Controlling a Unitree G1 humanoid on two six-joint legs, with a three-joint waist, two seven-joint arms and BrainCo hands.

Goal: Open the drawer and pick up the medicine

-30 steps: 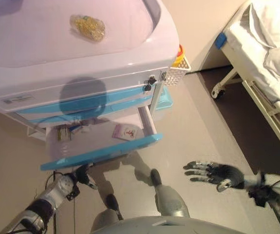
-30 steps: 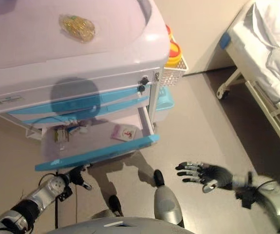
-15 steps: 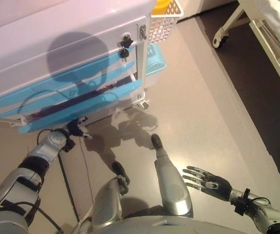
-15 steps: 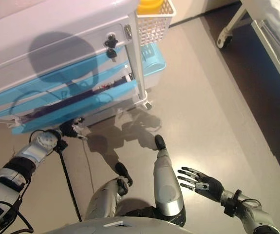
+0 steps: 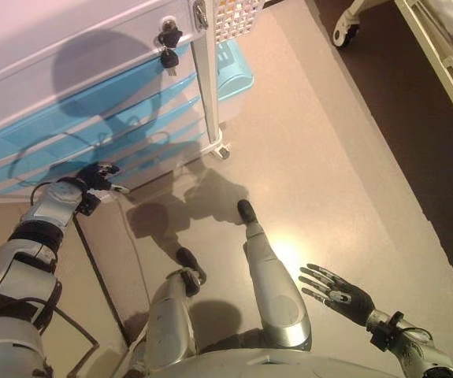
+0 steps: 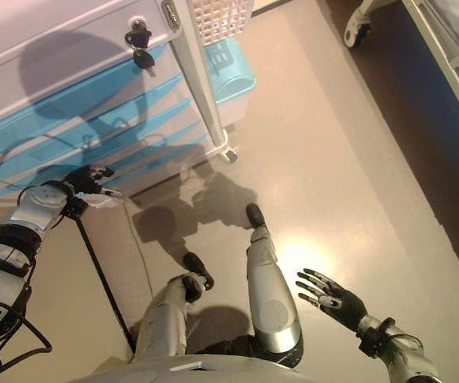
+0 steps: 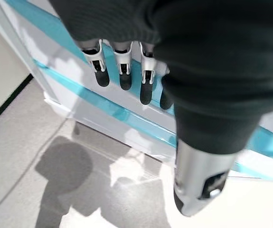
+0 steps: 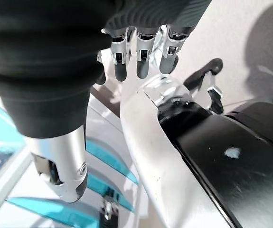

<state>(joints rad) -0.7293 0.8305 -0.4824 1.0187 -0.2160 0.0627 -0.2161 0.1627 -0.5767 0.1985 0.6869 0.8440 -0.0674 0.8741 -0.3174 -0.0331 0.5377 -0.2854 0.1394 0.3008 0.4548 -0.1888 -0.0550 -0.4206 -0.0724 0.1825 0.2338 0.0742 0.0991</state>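
The cart [image 5: 68, 87] has light blue drawer fronts, and all of them sit flush; the lowest drawer [image 5: 159, 146] is closed. No medicine shows in any view. My left hand [image 5: 98, 176] is at the left end of a drawer front above the lowest, fingers fairly straight and pointing at its blue strip [image 7: 108, 108], holding nothing. My right hand [image 5: 341, 292] hangs low on the right over the floor, fingers spread and empty.
Keys [image 5: 167, 46] hang from a lock at the cart's right corner. A white basket [image 5: 234, 12] and a blue bin [image 5: 232, 71] are on the cart's right side. A bed frame [image 5: 439, 55] stands at the right. A black cable [image 5: 104, 276] runs across the floor.
The camera has tilted down. The drawer that stood open with a small box inside is now shut, and my left hand has followed its front in. The right hand stays open.
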